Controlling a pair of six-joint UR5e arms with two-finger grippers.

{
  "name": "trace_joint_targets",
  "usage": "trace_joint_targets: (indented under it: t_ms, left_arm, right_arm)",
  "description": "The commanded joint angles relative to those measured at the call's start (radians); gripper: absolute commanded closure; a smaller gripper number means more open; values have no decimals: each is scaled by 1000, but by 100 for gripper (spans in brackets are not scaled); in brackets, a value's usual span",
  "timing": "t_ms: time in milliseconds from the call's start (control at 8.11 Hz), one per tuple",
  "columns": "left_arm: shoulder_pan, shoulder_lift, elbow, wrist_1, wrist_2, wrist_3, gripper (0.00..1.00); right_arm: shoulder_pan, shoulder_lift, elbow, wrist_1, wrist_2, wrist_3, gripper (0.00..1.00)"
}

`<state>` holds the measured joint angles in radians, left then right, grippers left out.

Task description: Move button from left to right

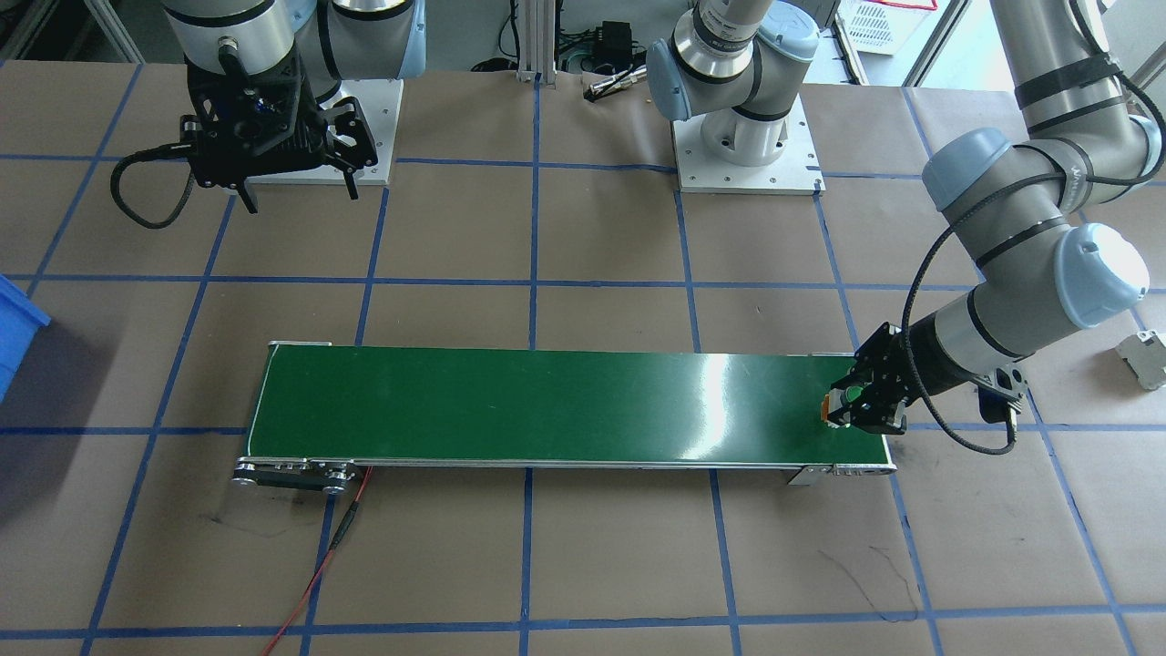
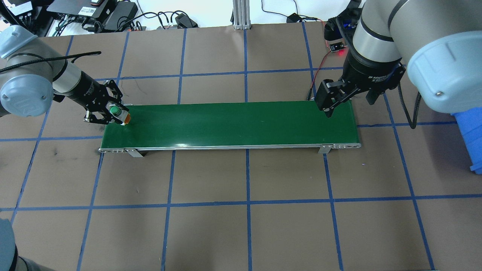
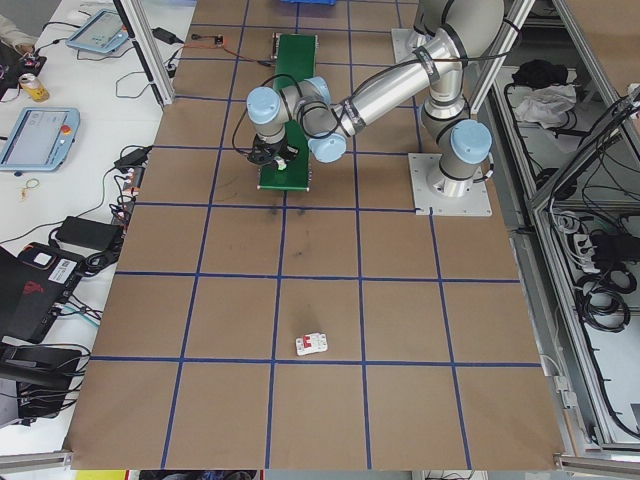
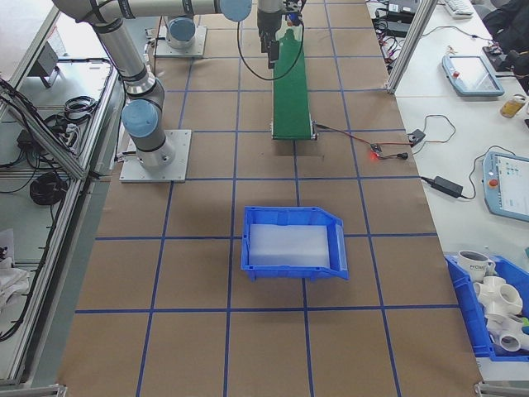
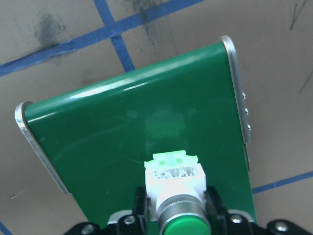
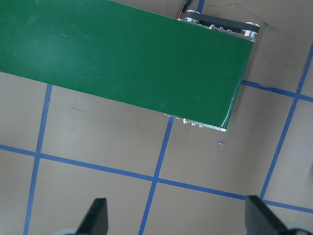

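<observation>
So the left gripper point(image 2: 109, 113) pinches the button point(image 5: 175, 182) by its white body; looks light, rigid, slick. Right gripper point(image 6: 173, 215) hangs wide.

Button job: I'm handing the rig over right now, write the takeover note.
Left gripper: shut on the button, held at the left end of the green conveyor belt; whether it touches the belt is unclear.
Right gripper: open and empty, hovering by the belt's right end.
Done: button gripped and brought to the belt's left end.
Left: release it, get it to the right end, probably pick up with the right gripper.
</observation>
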<state>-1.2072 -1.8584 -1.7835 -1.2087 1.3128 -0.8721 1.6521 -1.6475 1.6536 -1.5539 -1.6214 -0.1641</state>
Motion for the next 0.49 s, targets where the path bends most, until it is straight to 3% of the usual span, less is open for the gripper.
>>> trace_joint_targets:
  t_ms: [0,247,370]
  left_arm:
    - [0,-1,-4,1,8,4,94]
    - [0,-1,-5,1,29,2,92]
    - [0,-1,-5,1,29,-1,82]
  right_arm:
    - [0,0,0,0,2,0,0]
    - [0,0,0,-2,0,0,0]
    - [0,0,0,0,0,0,0]
